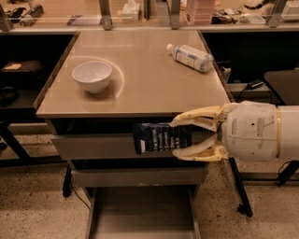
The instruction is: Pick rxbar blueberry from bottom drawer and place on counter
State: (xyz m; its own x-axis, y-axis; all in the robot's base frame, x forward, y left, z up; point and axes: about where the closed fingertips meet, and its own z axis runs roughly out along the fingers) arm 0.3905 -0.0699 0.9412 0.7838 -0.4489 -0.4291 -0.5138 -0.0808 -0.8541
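My gripper (pixel 180 137) reaches in from the right and is shut on the rxbar blueberry (pixel 156 138), a dark navy bar with pale lettering. It holds the bar level in the air in front of the upper grey drawer front, just below the counter's front edge. The bottom drawer (pixel 140 210) is pulled open below, its flat grey floor bare. The counter (pixel 145 74) is the tan tabletop above the bar.
A white bowl (pixel 92 76) stands on the counter's left. A clear plastic bottle with a white label (pixel 189 57) lies at its back right. A cluttered bench (pixel 140 11) runs behind. A dark chair (pixel 282 86) stands at the right.
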